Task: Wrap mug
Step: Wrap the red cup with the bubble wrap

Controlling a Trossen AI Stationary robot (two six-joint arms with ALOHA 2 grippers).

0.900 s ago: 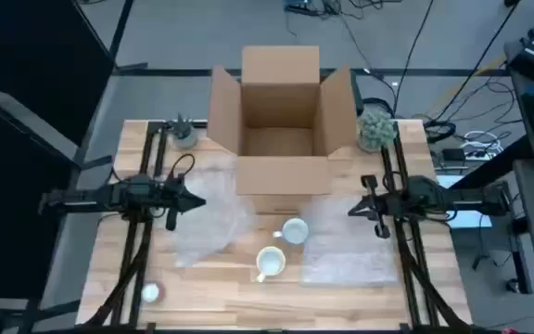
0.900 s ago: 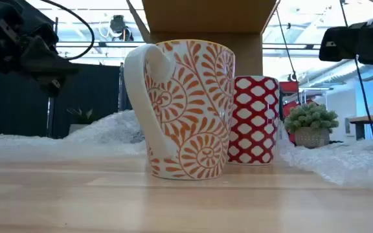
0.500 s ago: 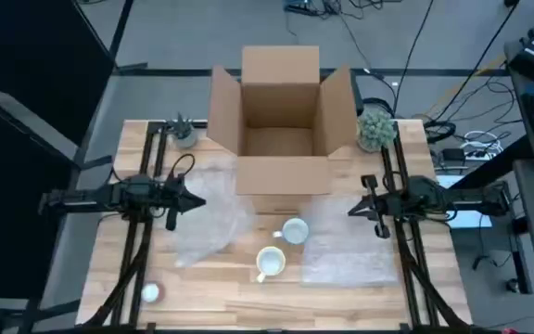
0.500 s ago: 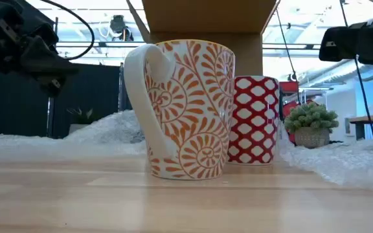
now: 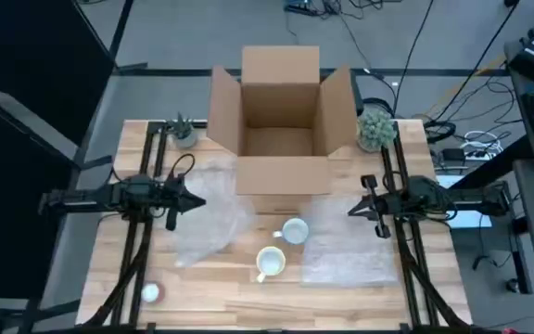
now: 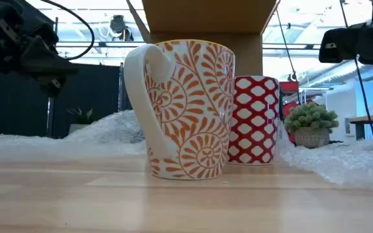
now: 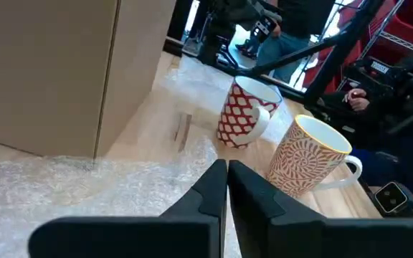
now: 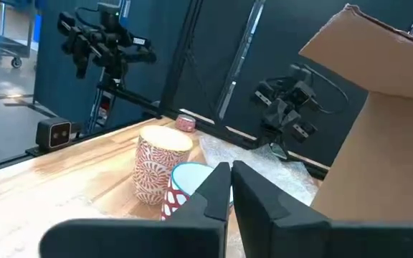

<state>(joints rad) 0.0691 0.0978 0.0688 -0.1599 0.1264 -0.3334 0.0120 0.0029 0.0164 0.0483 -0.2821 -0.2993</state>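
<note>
The white ceramic mug with orange fern-and-spiral patterning [image 6: 188, 110] stands upright on the pale wooden plank table [image 5: 248, 301], near the middle of its front edge, its looped handle turned toward my left side. Just behind it, almost touching, stands a straight-sided red mug with a white lattice pattern [image 6: 256, 120], pale blue inside. Both sit on bare wood between two sheets of clear bubble wrap: a crumpled, heaped sheet [image 5: 209, 218] on the left half of the table and a flatter, rectangular one [image 5: 349, 256] toward the front right corner. Beyond the mugs, at the middle of the back edge, an open brown cardboard box [image 5: 282, 121] stands with its flaps spread. A small spiky green plant [image 5: 183, 131] sits by the back left corner, a rounder bushy one in a pot [image 5: 375, 128] by the back right.

My left gripper [image 7: 226, 188] hangs over the crumpled wrap, jaws pressed together on nothing. My right gripper [image 8: 230, 188] hovers above the flat sheet's back edge, jaws likewise clenched and empty.
</note>
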